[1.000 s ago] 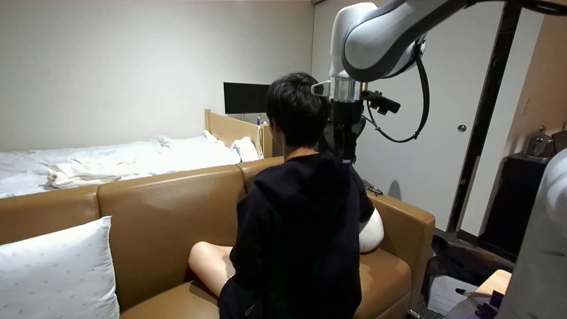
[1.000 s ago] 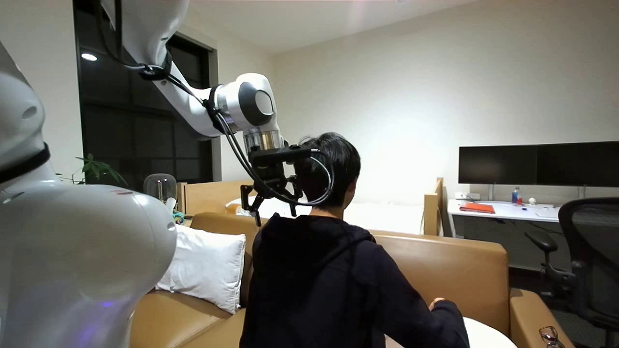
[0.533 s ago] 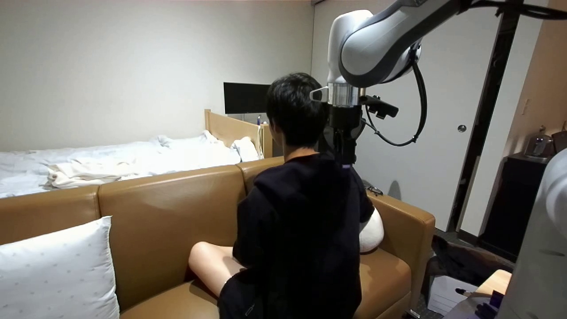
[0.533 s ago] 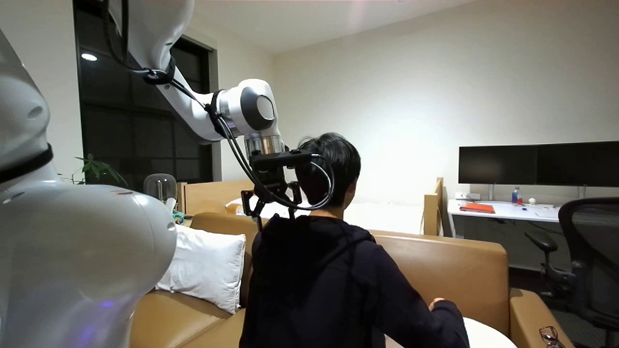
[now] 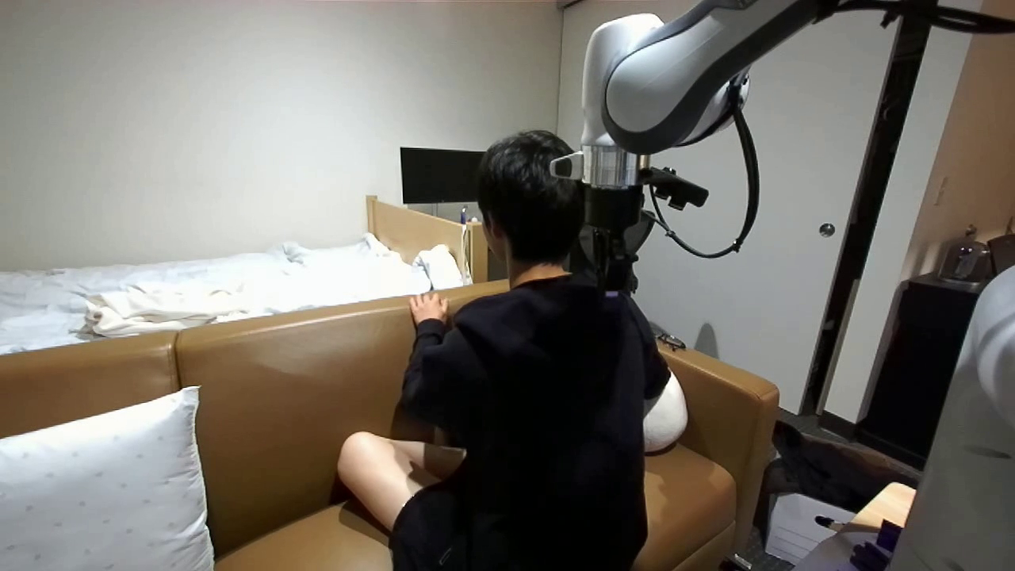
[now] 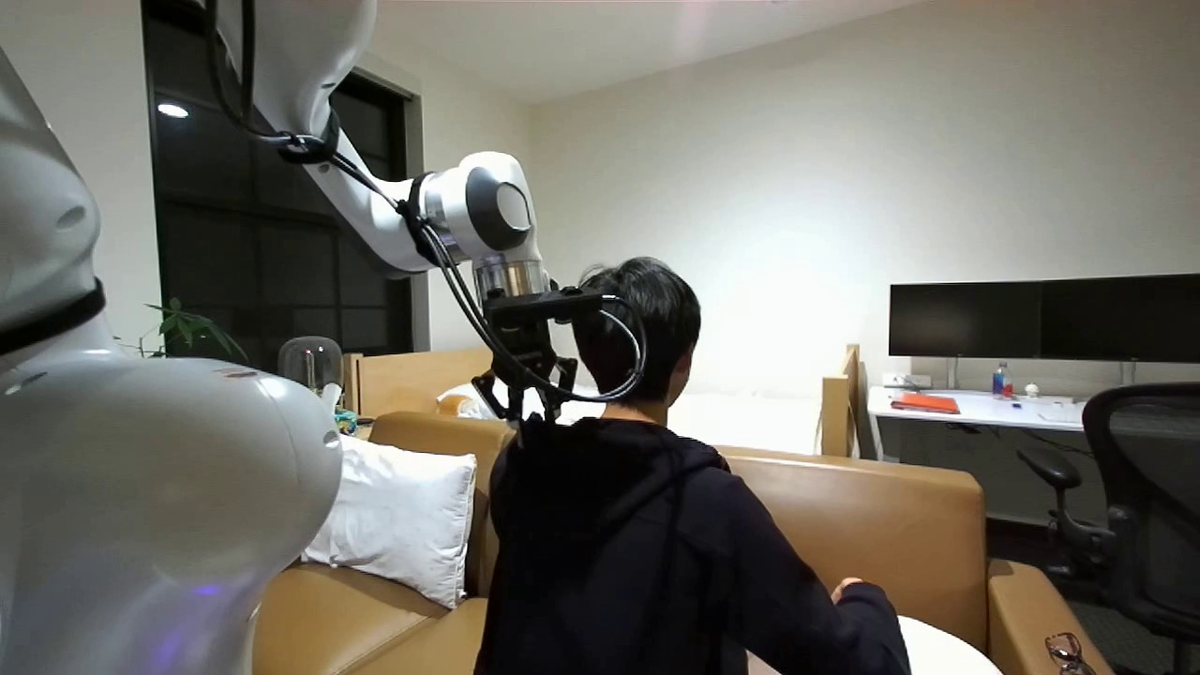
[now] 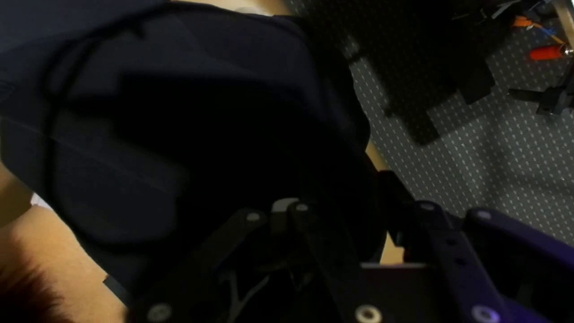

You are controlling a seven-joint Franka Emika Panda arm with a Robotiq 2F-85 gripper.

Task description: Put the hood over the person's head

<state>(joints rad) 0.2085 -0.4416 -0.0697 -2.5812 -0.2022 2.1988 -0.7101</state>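
The person sits with their back to both exterior views, and the black-haired head (image 5: 527, 194) is bare. The dark hood (image 6: 609, 473) of the sweatshirt lies down behind the neck. At the hood's upper edge, beside the neck, my gripper (image 6: 532, 427) points downward, partly narrowed. Its fingertips stand on either side of a raised bit of dark fabric. From the wrist, dark cloth (image 7: 215, 148) fills the middle of the picture, and a tan gap shows beside one of the fingers (image 7: 394, 197). The other fingertip is lost in shadow, so contact with the hood cannot be judged there.
The head stands close beside my gripper and its looping cable (image 6: 642, 361). A brown sofa (image 5: 301, 373) surrounds the person, whose hand (image 5: 429, 308) rests on its backrest. White pillows (image 6: 398, 516) lie on the seat. Behind are a bed (image 5: 198, 277) and a desk (image 6: 984, 403).
My gripper came down a little and its fingers drew closer together at the hood's edge. The person's hand rose onto the sofa's backrest. The hood has stayed down.
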